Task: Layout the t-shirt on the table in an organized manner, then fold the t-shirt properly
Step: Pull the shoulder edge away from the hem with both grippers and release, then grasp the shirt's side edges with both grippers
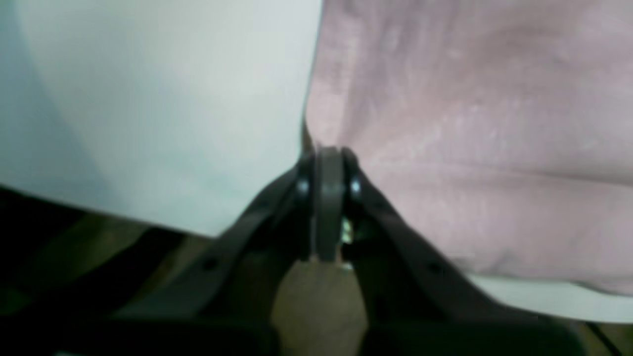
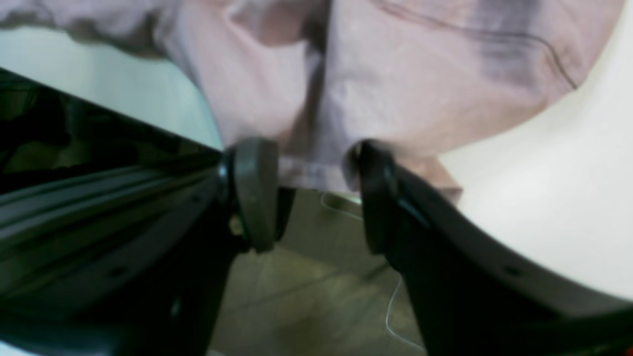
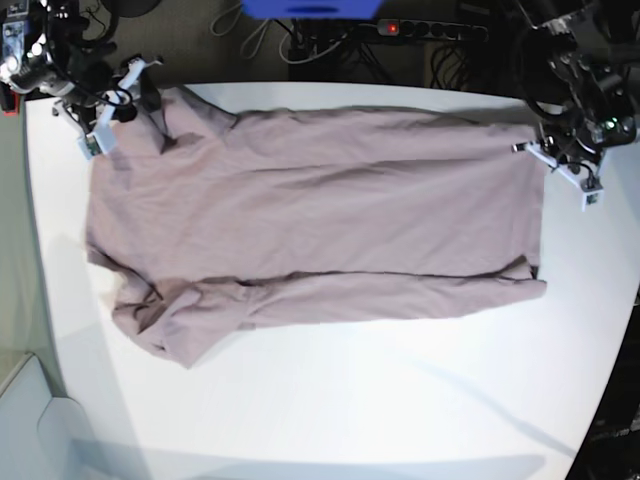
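Layout step: t-shirt (image 3: 310,230) spread across tabletop (image 3: 400,400). Left end effector (image 1: 329,158) clamped on hem corner; right end effector (image 2: 316,193) parted astride cloth edge. Next: smoothing, then folding.

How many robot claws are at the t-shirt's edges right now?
2. The left claw is shut on the t-shirt at its far corner, on the base view's right. The right claw stands open around the shirt's edge at the opposite far corner.
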You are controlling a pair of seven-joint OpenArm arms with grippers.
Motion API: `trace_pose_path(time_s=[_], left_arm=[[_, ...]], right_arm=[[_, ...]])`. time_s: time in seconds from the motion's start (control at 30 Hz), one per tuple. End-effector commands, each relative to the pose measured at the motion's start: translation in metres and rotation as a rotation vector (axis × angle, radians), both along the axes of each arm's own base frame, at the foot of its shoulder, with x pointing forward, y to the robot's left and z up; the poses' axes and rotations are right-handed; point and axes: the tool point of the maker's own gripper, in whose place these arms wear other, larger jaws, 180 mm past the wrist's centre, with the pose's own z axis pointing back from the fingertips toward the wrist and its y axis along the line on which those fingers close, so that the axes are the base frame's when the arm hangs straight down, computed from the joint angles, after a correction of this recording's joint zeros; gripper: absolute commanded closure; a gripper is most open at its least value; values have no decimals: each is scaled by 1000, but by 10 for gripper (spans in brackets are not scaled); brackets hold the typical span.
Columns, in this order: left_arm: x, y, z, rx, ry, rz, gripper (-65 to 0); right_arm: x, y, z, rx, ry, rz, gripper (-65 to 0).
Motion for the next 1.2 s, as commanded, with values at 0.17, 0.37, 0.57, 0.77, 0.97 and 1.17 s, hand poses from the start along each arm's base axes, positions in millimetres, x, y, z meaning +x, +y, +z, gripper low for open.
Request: trace_pose_path(time_s=[0.17,0.37,0.57,0.77,0.97,1.17], left_arm=[[0,-8,3,27,-3,-158,-202],[2,4,18,56,-46,-151,-306],[21,29,74,182,-195,-170,-306],[42,38,107,243,-297,-204,-307],[79,-27,64,51,-280,-307,-307],[110,-74,17,-150,-271,-349,-287]], right_arm=[[13,-68,31,-106,-110,-184,-280],[36,-94,55,-157,-198,-222,-281],[89,-64,75,-106,-315,-133,-281],[128,-18,88,-37,-389,-20,-281],[153,23,36,71,-253,56,-281],[174,12,-1,119,-144,-26,-276]])
